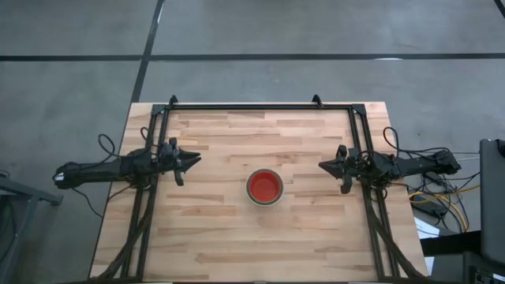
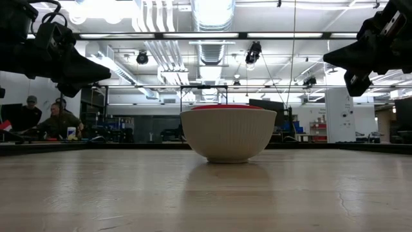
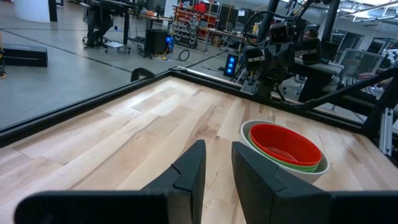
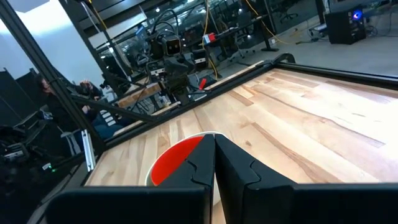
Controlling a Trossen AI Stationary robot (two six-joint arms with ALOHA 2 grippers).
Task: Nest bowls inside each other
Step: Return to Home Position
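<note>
One stack of nested bowls [image 1: 264, 187] stands on its base near the table's middle: a pale grey-white bowl [image 2: 228, 133] outermost, a green rim [image 3: 303, 167] inside it, and a red bowl [image 3: 285, 144] innermost on top. My left gripper [image 1: 195, 159] hovers at the table's left side, pointing level toward the stack, its fingers [image 3: 216, 163] a little apart and holding nothing. My right gripper [image 1: 322, 166] hovers at the right side, pointing level toward the stack, fingers [image 4: 215, 163] together, nothing between them.
A black frame [image 1: 260, 107] runs along the far edge and both sides of the wooden table [image 1: 213, 237]. Bare wood lies all around the stack. People sit at desks [image 2: 56, 120] in the room beyond the table.
</note>
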